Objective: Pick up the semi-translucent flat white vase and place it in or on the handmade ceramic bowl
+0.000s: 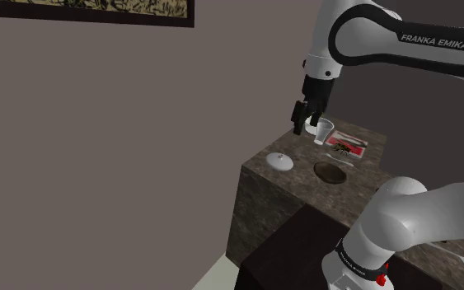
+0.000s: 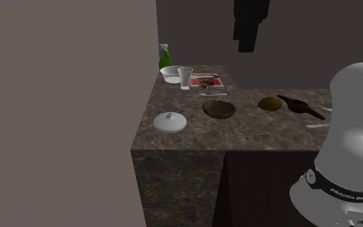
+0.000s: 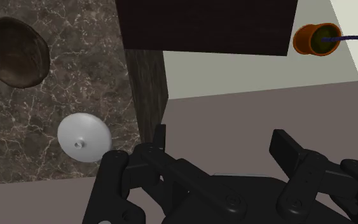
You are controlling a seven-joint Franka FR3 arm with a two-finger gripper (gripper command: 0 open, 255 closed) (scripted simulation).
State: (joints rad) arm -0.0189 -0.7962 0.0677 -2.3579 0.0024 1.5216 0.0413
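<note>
The flat white vase (image 1: 280, 162) (image 2: 169, 121) (image 3: 84, 136) is a low white disc with a small knob, resting near the counter's outer corner. A dark brown ceramic bowl (image 1: 330, 172) (image 2: 219, 108) (image 3: 15, 51) sits a short way from it on the same stone top. My black gripper (image 1: 304, 123) (image 2: 245, 46) (image 3: 222, 149) hangs high above the counter, well clear of both. Its fingers (image 3: 158, 141) stand apart, open, with nothing between them.
At the back of the marble counter (image 2: 193, 138) are a clear glass (image 1: 325, 130) (image 2: 185, 77), a white bowl (image 2: 172, 74), a green spray bottle (image 2: 166, 58) and a red mat (image 2: 209, 82). A brown lump (image 2: 270, 102) and a dark ladle (image 2: 300, 106) lie beyond the bowl. An orange pot (image 3: 316, 38) is on the floor.
</note>
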